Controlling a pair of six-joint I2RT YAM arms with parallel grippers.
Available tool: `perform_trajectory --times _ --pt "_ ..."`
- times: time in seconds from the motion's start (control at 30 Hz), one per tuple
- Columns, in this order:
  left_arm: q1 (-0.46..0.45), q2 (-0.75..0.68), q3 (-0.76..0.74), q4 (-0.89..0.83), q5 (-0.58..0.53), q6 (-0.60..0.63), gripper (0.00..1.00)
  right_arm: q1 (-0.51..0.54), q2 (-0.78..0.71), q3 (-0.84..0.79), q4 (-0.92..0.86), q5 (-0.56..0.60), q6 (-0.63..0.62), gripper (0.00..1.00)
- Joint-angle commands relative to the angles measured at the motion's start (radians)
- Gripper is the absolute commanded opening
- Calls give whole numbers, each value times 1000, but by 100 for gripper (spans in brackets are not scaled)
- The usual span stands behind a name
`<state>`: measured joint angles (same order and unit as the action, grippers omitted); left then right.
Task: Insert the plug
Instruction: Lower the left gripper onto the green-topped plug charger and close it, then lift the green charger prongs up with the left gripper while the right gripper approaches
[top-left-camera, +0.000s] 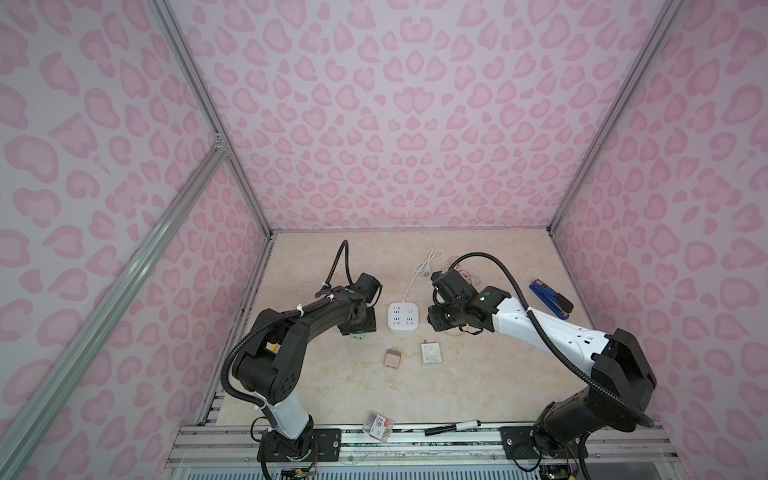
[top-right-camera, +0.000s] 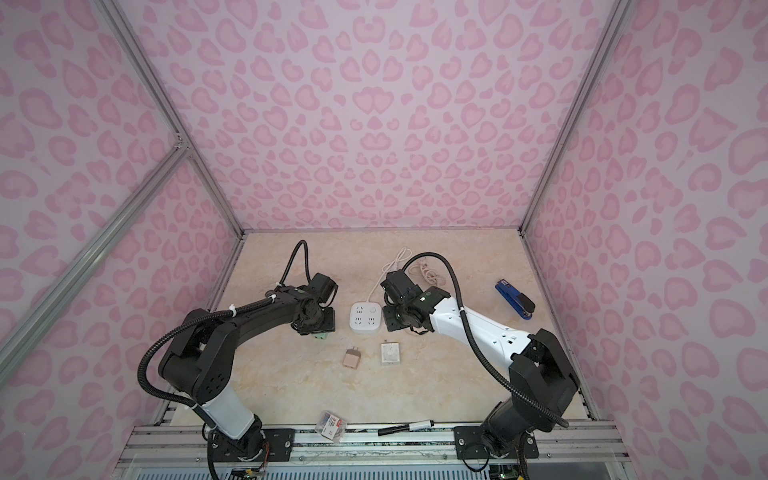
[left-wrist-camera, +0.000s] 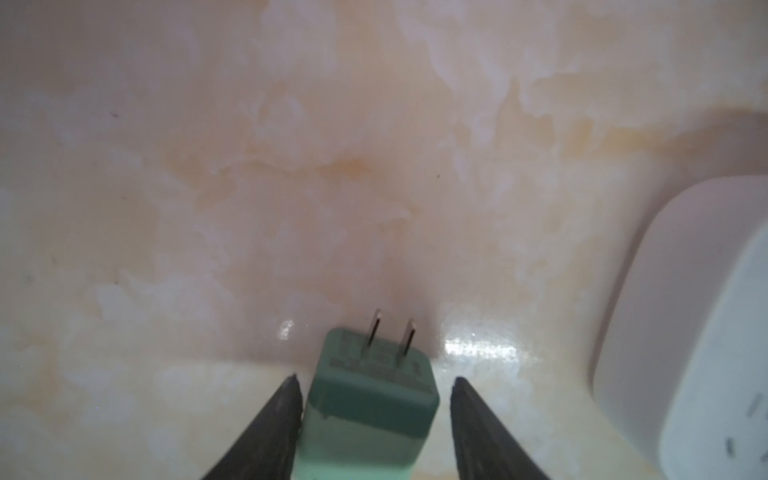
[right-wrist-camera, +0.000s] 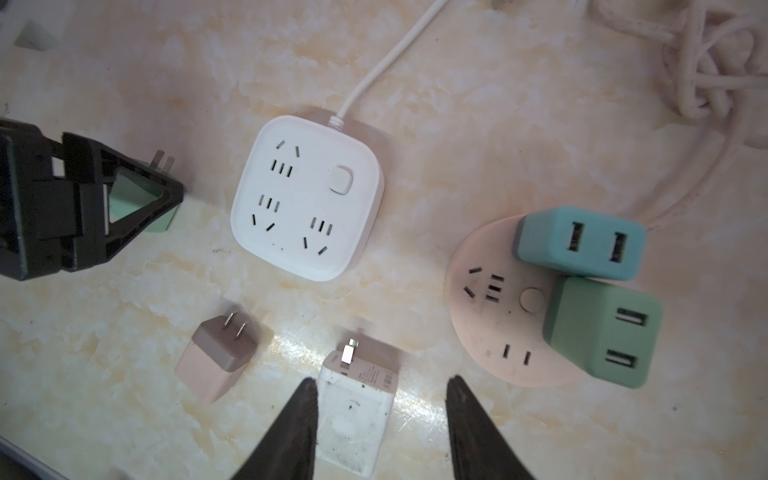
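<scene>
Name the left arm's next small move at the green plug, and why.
Probably close the left gripper fully on the green plug: it sits between the fingers, one against its side, a gap at the other. Not yet clamped, so lifting toward the white power strip would likely drop it.

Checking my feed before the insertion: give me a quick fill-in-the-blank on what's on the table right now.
The left end effector flanks the mint-green cube plug adapter, which has ___ flat metal prongs.
The white square plastic power strip shows ___ socket groups and one button.
The blue-and-black stapler lies on the ___ arm's side of the table.
Missing words: two; three; right.
</scene>
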<state>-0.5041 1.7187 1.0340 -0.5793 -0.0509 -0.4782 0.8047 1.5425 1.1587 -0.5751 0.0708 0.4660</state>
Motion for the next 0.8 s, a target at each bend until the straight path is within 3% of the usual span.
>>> perform_trajectory --times 0.0,0.53,0.73,0.77 --pt "1 6 -8 8 3 -7 57 -1 -4 -13 9 -2 3 47" --pt "-1 -3 -14 10 4 -10 45 -10 -12 -50 37 -22 7 46" --pt "-1 -9 -3 0 -2 -12 37 -10 -35 -54 34 -19 5 46" --pt "-1 -15 -3 1 -1 -14 30 -11 -43 -57 39 -19 6 46"
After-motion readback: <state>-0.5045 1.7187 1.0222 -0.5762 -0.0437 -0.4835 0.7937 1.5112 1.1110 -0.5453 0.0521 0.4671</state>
